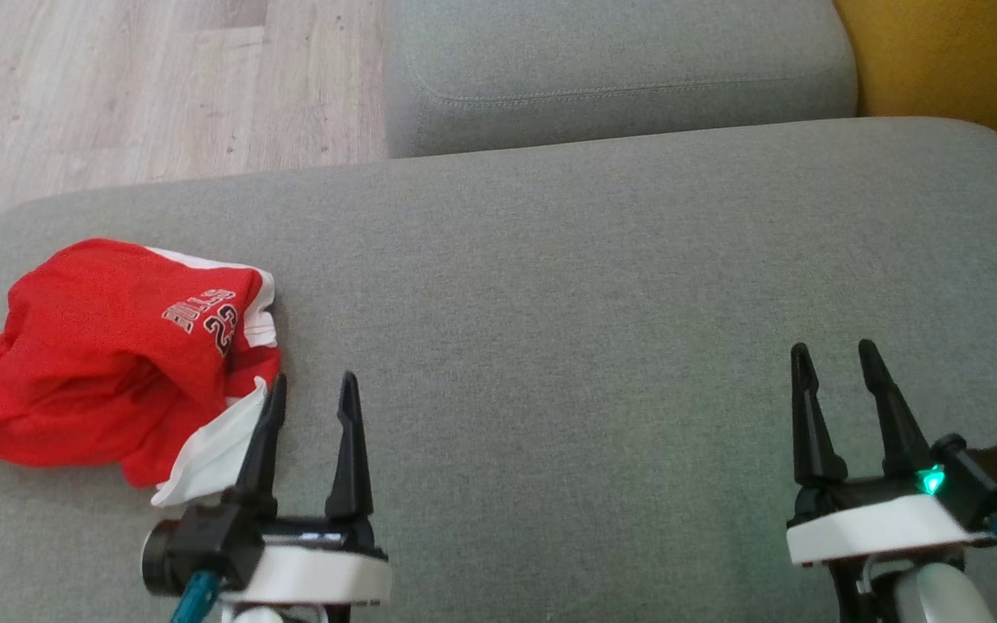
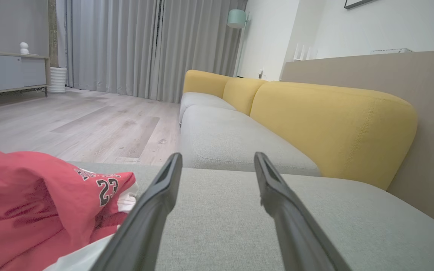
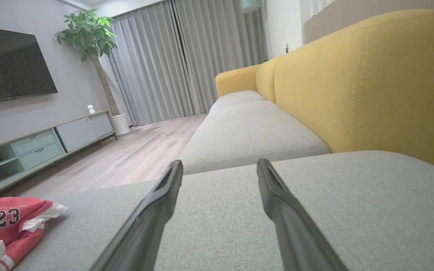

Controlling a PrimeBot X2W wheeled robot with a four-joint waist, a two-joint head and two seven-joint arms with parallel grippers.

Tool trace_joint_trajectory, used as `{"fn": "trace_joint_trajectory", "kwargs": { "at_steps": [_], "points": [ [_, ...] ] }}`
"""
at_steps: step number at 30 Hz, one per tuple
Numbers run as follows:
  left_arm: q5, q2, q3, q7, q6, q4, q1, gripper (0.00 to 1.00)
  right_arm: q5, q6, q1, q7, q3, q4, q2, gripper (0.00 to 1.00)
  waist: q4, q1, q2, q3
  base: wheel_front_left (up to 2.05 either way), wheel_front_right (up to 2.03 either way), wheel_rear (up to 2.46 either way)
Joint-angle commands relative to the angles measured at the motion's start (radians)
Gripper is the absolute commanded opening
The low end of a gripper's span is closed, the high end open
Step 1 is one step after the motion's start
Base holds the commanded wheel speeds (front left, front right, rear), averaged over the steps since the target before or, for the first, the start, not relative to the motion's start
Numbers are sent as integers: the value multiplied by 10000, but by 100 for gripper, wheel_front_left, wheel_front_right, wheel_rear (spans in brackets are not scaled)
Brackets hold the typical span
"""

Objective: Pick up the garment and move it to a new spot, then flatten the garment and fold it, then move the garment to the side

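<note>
A crumpled red garment (image 1: 109,355) with white trim and the number 23 lies bunched at the left end of the grey sofa seat (image 1: 550,285). My left gripper (image 1: 312,385) hovers open just right of it, its left finger over the white hem. The left wrist view has the garment (image 2: 40,203) at lower left, beside the open left gripper (image 2: 217,160). My right gripper (image 1: 832,356) stands open over bare cushion far to the right. From the right wrist, the garment (image 3: 9,226) lies at the lower left, far from the open right gripper (image 3: 219,165).
A second grey seat cushion (image 1: 620,69) adjoins the far side. A yellow backrest (image 3: 371,82) runs along the right. Pale wood floor (image 1: 135,86) lies beyond the cushion's left and far edges. A TV cabinet (image 3: 32,146) and a potted plant (image 3: 89,37) stand across the room.
</note>
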State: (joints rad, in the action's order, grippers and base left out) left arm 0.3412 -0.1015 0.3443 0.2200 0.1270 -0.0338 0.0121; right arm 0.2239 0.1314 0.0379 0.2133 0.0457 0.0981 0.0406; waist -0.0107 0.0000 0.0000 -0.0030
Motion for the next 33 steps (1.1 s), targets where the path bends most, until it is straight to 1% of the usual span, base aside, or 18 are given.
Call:
{"fn": "trace_joint_trajectory", "kwargs": {
  "at_steps": [1, 5, 7, 12, 18, 23, 27, 33],
  "points": [
    [-322, 63, -394, 134, -180, 352, -184, 100, -186, -7, -224, 199, 260, -334, 91, 100, 1, 0, 0, -15, 0, 0, 0],
    [-474, 358, -811, 252, -809, -1, 142, 100, -358, -7, -74, 318, 361, -152, 93, 100, -2, 0, 0, -56, 0, 0, 0],
    [-624, 434, -946, 310, -1067, -244, 203, 100, -787, -7, -21, 377, 451, 8, 94, 100, -2, 0, 0, -77, 0, 0, 0],
    [-1105, 501, -1199, 417, -1378, -470, 215, 100, -1009, -7, -52, 485, 535, 183, 96, 100, 3, 0, 0, -114, 0, 0, 0],
    [-933, 509, -1211, 417, -1375, -506, 152, 100, -888, -7, -114, 485, 493, 147, 96, 100, 32, 0, 0, -138, 0, 0, 0],
    [-891, 511, -1132, 417, -1271, -575, 43, 100, -760, -7, -78, 485, 617, 144, 96, 100, 251, 0, 0, -170, 0, 0, 0],
    [-939, 511, -1225, 417, -1181, -646, 36, 100, -702, -7, -32, 485, 878, 101, 96, 100, 607, 0, 0, -240, 0, 0, 0],
    [-1043, 512, -1479, 417, -1120, -752, 75, 100, -657, -7, 82, 485, 1288, 68, 96, 100, 1408, 0, 0, -393, 0, 0, 0]
  ]
}}
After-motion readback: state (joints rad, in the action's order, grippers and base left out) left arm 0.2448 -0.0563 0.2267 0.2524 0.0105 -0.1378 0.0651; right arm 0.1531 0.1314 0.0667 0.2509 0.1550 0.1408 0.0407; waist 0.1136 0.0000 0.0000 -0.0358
